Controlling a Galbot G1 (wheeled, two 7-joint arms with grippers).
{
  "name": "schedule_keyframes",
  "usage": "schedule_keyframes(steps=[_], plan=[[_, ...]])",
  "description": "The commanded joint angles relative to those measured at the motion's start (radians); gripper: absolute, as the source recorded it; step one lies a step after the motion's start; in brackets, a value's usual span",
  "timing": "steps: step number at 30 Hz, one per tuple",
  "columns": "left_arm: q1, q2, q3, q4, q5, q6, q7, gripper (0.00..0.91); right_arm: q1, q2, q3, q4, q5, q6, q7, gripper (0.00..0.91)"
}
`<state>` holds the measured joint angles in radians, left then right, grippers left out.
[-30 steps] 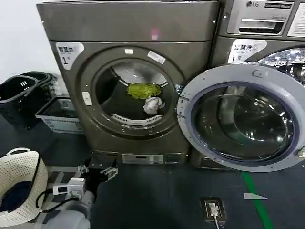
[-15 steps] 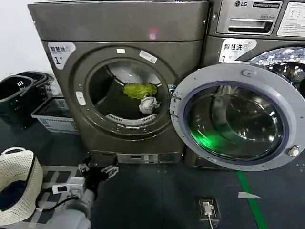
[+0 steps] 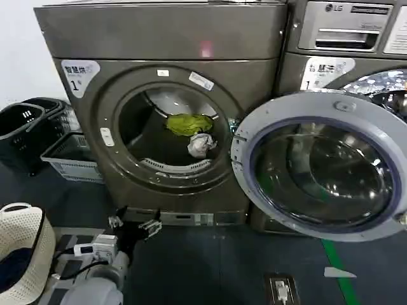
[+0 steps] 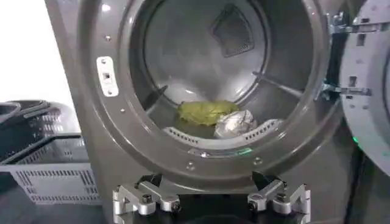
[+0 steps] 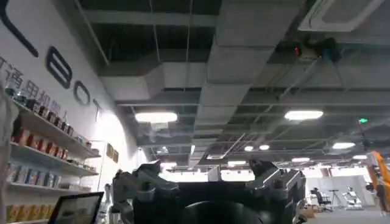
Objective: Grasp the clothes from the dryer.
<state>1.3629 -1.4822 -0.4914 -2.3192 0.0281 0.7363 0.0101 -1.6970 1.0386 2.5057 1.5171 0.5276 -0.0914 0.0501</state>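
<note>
**Ana:** Fingers first: the left gripper (image 3: 134,225) has its fingers (image 4: 141,198) spread wide with nothing between them. It sits low in front of the dryer (image 3: 159,38), below the porthole and well short of it.

**Ben:** Starting from the left, what's around it?

**Ana:** At the far left of the head view, a white woven basket (image 3: 22,254) on the floor with dark cloth inside, then black baskets (image 3: 25,130) and a grey crate (image 3: 73,159) by the wall. Next the dryer with its open drum. Inside lie the clothes: the lime-green bundle (image 3: 189,123) toward the back, the white-grey bundle (image 3: 201,145) just in front of it and a little to the right, touching or nearly so. Right of that, the round door (image 3: 321,166) hangs swung open across the LG machine (image 3: 346,25).

**Ben:** And the right gripper (image 5: 207,182)?

**Ana:** Parked, its camera aimed at the ceiling; its fingers look parted and empty.

**Ben:** So which step is this?

**Ana:** I'd say the approach, nothing grasped yet. The next move calls for lifting the left gripper over the porthole lip, reaching into the drum, and closing on a bundle; the white-grey one is nearer.
</note>
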Motion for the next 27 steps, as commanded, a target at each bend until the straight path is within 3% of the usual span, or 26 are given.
schedule_keyframes(steps=[1, 27], plan=[[0.000, -0.003, 0.005, 0.013, 0.003, 0.049, -0.001, 0.907, 0.000, 0.000, 0.001, -0.001, -0.001, 0.004, 0.001, 0.907], [-0.018, -0.015, 0.016, 0.048, -0.004, 0.049, -0.012, 0.907, -0.007, 0.001, 0.008, 0.004, -0.001, 0.002, -0.003, 0.907]])
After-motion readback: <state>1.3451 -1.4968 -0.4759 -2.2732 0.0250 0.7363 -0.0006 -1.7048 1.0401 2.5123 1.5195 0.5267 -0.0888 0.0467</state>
